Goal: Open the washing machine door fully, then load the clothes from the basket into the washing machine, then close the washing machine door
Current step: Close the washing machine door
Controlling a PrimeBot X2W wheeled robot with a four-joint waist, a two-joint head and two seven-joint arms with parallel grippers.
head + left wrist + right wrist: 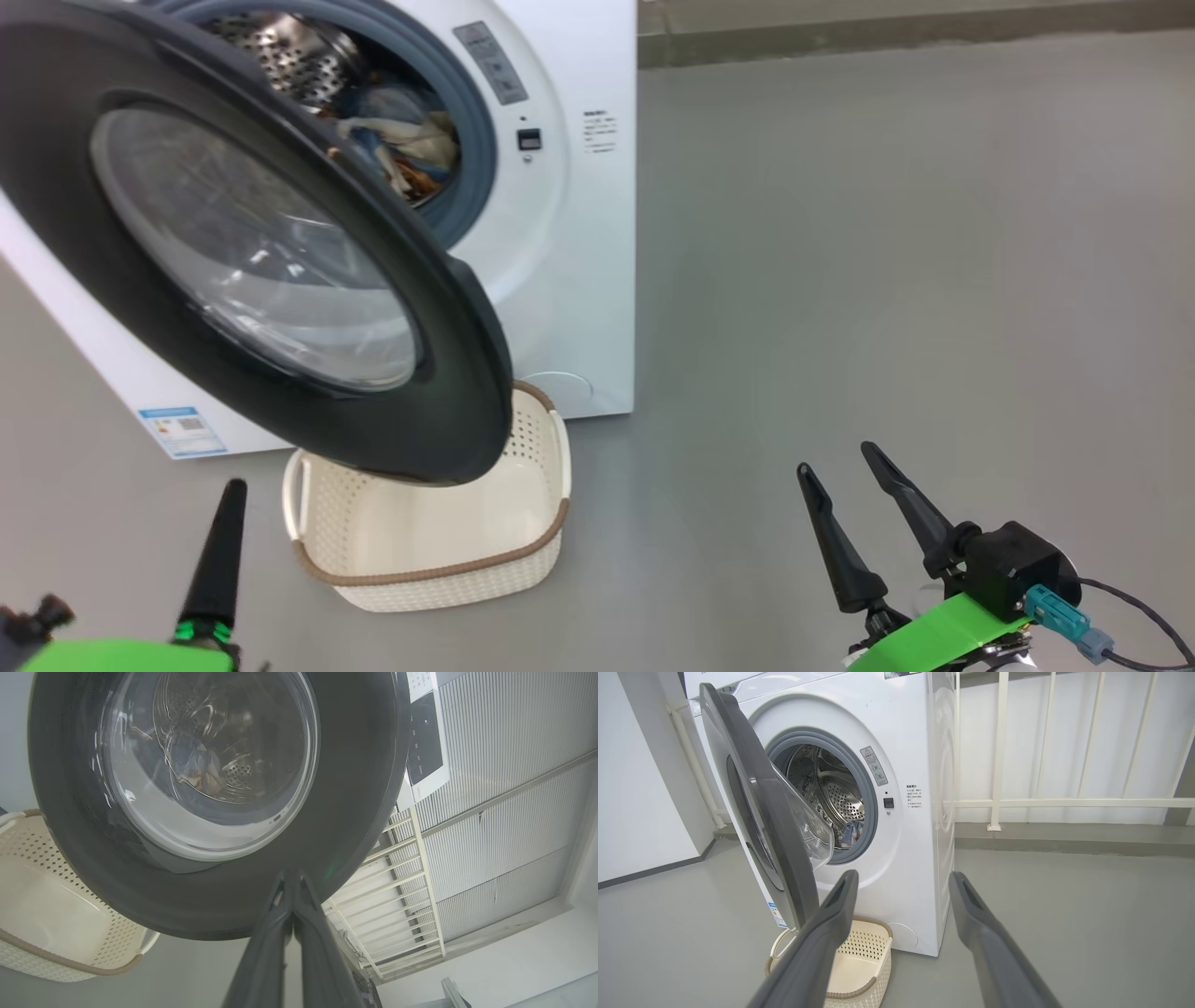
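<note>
The washing machine (579,233) stands at the upper left with its door (457,373) swung partway out over the basket (448,586). The clothes (401,140) lie inside the steel drum. No fabric shows in the basket. My left gripper (233,490) is shut at the lower left, below the door's rim. In the left wrist view its tips (292,875) are at the black rim of the door (359,788); whether they touch it I cannot tell. My right gripper (837,462) is open and holds nothing, well right of the basket. The right wrist view shows the right gripper (903,877) facing the washing machine (915,858), the door (784,858), the clothes (852,833) and the basket (866,952).
Bare grey floor (887,280) stretches to the right of the machine. A white railing (994,765) runs behind it on the right. A pale wall (640,788) closes the left side. The basket (42,868) sits right under the door.
</note>
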